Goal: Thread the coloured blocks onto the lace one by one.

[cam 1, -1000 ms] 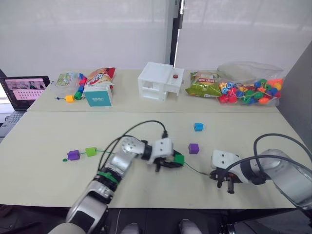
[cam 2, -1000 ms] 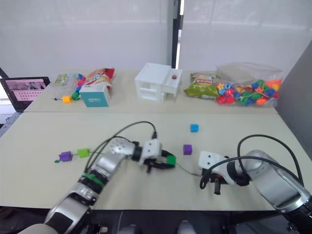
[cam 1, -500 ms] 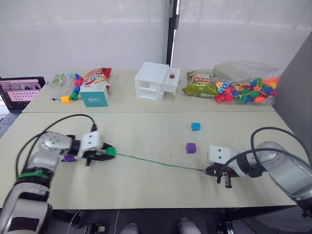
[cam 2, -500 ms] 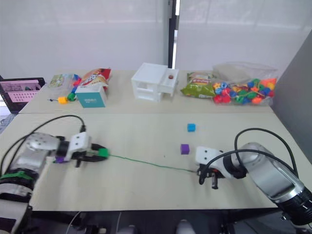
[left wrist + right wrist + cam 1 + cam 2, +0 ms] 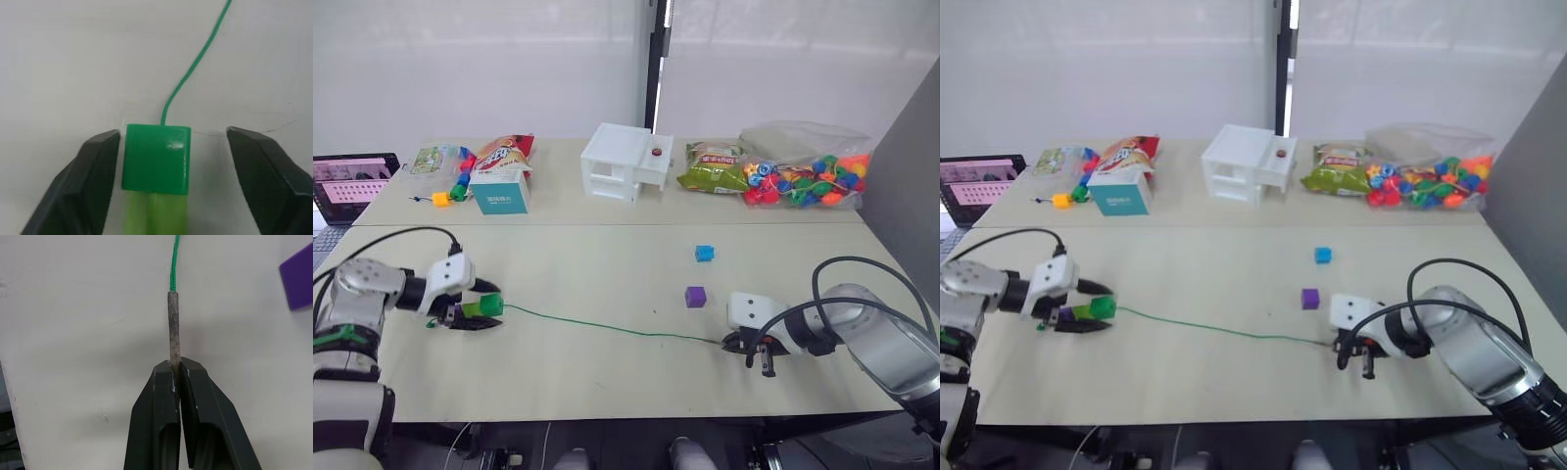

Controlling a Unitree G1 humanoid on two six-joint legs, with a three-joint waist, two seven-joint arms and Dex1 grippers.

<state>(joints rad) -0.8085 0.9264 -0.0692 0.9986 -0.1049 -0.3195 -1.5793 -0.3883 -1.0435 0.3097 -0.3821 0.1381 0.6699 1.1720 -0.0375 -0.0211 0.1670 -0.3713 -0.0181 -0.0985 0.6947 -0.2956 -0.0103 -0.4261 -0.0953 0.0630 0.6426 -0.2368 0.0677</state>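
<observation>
The right gripper (image 5: 176, 377) is clenched on the dark stiff tip (image 5: 173, 325) of the lace (image 5: 607, 326), low over the table (image 5: 607, 274) on the robot's right. From there the lace runs across the table to the left gripper (image 5: 475, 308).

The left gripper is released: its fingers (image 5: 95, 171) stand apart on either side of a dark green block (image 5: 156, 156), one finger just beside it, the other clear of it. The lace enters this block. A light green block (image 5: 154, 215) sits directly behind it, touching it. In the right eye view a purple block (image 5: 1056, 315) lies behind the two green ones, by the gripper.

Two blocks lie loose on the table, off the lace: a second purple block (image 5: 695, 296) near the right gripper, and a blue block (image 5: 705, 253) farther back.

Along the far side of the table stand a laptop (image 5: 352, 181), a teal box (image 5: 502, 191), snack bags (image 5: 710, 168), a small white drawer unit (image 5: 625, 162) and a clear bag of mixed beads (image 5: 808, 176).
</observation>
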